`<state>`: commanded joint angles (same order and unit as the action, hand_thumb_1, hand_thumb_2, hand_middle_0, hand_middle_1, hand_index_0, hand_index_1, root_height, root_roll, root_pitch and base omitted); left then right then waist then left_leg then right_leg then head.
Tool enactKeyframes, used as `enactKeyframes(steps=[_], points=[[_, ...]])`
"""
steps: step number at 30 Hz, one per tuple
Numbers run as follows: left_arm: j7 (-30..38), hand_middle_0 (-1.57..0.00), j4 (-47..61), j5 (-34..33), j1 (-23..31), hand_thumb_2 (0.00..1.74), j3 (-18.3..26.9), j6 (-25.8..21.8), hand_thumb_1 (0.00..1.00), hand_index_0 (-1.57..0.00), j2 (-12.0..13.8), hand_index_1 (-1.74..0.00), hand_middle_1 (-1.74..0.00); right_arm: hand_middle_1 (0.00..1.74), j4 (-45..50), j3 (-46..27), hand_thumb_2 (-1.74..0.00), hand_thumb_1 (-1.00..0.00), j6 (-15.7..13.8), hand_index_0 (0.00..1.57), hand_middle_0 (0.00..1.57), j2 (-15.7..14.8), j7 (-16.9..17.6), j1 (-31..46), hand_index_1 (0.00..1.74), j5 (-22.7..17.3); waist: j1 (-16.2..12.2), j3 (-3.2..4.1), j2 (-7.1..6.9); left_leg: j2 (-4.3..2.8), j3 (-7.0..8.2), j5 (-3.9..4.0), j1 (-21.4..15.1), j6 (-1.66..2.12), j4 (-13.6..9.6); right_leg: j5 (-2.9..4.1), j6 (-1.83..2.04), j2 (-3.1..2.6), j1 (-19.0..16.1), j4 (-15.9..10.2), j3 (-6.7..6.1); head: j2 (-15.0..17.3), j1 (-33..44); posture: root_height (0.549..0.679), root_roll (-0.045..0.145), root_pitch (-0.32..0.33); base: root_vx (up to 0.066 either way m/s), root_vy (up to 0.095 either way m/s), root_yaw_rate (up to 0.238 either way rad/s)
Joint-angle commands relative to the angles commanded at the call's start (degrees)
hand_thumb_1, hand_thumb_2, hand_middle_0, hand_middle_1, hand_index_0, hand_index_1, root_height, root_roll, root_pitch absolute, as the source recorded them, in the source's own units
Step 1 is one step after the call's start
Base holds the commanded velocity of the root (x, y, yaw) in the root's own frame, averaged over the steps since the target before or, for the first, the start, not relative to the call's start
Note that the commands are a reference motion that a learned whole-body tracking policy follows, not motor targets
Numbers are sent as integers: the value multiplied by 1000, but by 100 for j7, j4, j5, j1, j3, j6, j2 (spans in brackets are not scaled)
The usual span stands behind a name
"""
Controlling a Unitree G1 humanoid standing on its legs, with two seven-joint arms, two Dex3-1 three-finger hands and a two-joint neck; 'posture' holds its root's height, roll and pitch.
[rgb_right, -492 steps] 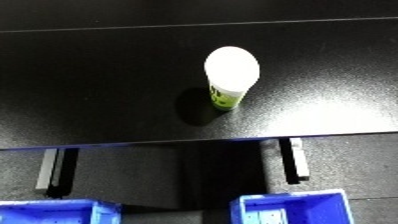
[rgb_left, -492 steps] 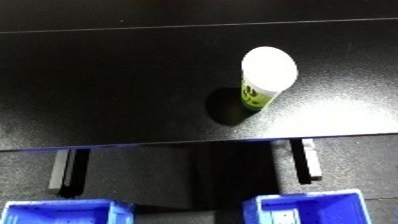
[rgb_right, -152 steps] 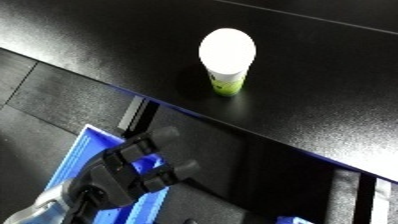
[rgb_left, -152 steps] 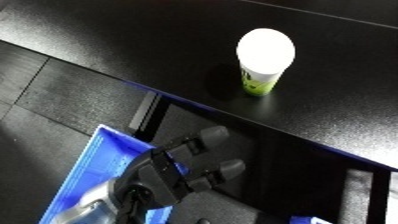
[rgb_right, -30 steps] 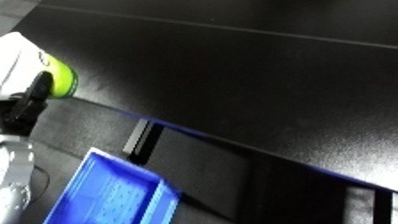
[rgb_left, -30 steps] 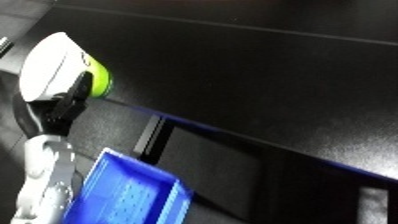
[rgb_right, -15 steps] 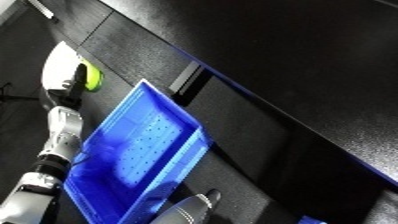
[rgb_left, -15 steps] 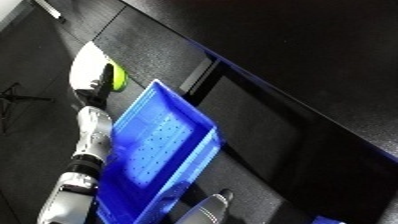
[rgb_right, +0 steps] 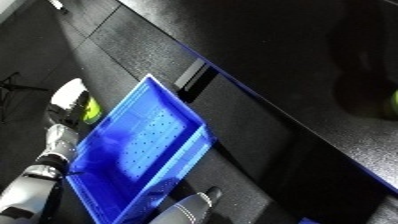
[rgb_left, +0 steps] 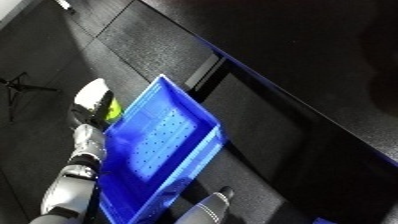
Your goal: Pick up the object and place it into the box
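The object (rgb_left: 94, 98) is a tube with a white rounded top and a lime-green body. My left hand (rgb_left: 81, 118) is shut on it, black fingers curled round its lower part, the white forearm running down to the lower left. The hand holds it in the air just outside the left wall of the blue bin (rgb_left: 189, 100), near the bin's far corner. The bin's dotted floor shows nothing in it. A silver, dark-tipped part of my right hand (rgb_left: 216, 200) shows at the lower edge, beside the bin's near right side.
The black table (rgb_left: 302, 45) fills the upper right, its edge running diagonally with a blue-lit strip (rgb_left: 233, 64). A small lime-green patch (rgb_right: 394, 101) shows on the table at the right edge. Dark floor lies to the left of the bin.
The view has swung from the table down to the bin. My left hand has carried the object off the table and down along the bin's left wall.
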<state>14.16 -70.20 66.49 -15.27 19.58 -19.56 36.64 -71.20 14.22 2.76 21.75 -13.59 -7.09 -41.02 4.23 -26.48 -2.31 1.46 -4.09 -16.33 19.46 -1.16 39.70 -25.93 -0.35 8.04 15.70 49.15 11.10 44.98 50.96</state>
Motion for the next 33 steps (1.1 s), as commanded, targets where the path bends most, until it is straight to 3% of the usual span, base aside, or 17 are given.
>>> enactKeyframes(steps=[7,14,19,25,33], points=[[-132,0,-207,-1,-100,0,-33,60,0,0,152,0,0,0,-9,16,0,0,-34,0,0,26,-74,30,0,-41,-2,-44,-56,9,3,7,27,8,-38,39,-3,-34,-4,-94,26,-112,-191,629,50,-93,-9,4,17],[-538,0,-131,122,-146,0,-144,218,0,0,112,0,0,0,59,33,0,0,-53,0,0,-15,-102,39,0,-159,32,-77,-72,34,2,-2,28,16,-82,80,5,-36,-8,-175,57,-146,-609,631,45,-88,-8,-21,18],[-1323,0,61,71,-111,0,-364,394,0,0,-120,0,0,0,136,23,0,0,-42,0,0,-40,-45,33,0,-254,27,-94,-37,69,36,-50,2,10,-76,149,33,-30,-17,-261,38,-274,-1154,632,42,-86,-9,-26,-21],[-2068,0,184,-573,-3,0,-786,510,0,0,-485,0,0,0,184,-22,0,0,-66,0,0,-36,34,19,0,-303,-26,-84,52,94,102,-137,-24,-11,-14,248,72,-36,12,-348,-35,-561,-1952,634,39,-85,-15,-13,-101],[-2730,0,148,-1482,140,0,-1411,819,0,0,-818,0,0,0,185,-96,0,0,-123,0,0,15,43,-56,0,-192,-150,-44,171,18,252,-169,-107,-12,-70,383,148,-65,108,-429,-195,-798,-3769,635,29,-76,-34,2,-154]])
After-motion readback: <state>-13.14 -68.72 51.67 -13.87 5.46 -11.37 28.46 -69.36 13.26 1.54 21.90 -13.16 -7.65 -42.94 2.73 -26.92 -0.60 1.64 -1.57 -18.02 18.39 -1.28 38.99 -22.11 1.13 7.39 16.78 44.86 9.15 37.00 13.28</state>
